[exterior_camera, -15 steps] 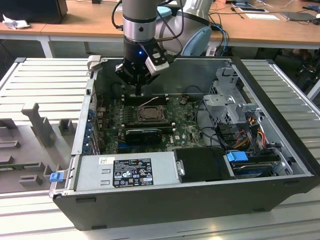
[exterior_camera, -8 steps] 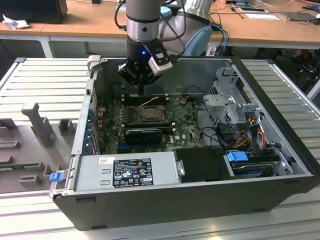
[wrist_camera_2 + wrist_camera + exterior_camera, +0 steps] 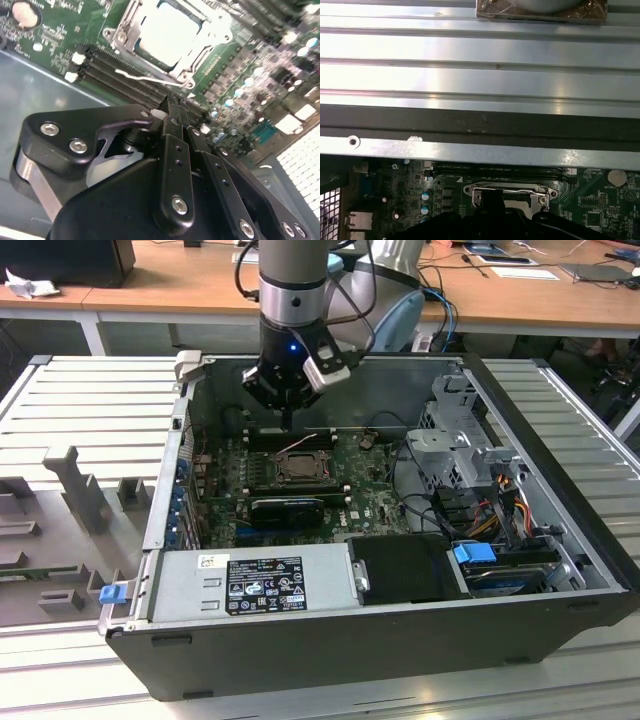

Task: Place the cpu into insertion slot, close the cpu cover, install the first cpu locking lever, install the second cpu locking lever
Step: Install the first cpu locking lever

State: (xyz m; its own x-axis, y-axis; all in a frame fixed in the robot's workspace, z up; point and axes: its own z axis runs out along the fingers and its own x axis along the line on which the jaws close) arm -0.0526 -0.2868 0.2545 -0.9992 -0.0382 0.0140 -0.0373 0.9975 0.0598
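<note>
1. On the ribbed metal table (image 3: 80, 390), you have an open computer case (image 3: 400, 640) lying on its side, its green motherboard (image 3: 365, 505) facing up.
2. Over the case's far wall, your arm (image 3: 292, 280) stands nearly vertical, wrist pointed straight down, with cables looping off it.
3. In the case's near corner toward the exterior view's left lies the grey power supply (image 3: 250, 585); the drive cage (image 3: 455, 445) sits at the exterior view's right.
4. Your gripper (image 3: 286, 425) hangs just above the motherboard, at the far edge of the insertion slot (image 3: 298, 468). In the second wrist view the black fingers (image 3: 172, 150) sit pressed together with nothing between them.
5. The cpu cover (image 3: 129, 30) lies flat over the slot, and the cpu (image 3: 167, 30) shows pale through its central cut-out.
6. A thin locking lever (image 3: 150, 79) sticks up at an angle from the socket's corner, out over the memory slots (image 3: 120, 75), just ahead of your fingertips; whether they touch it is unclear.
</note>
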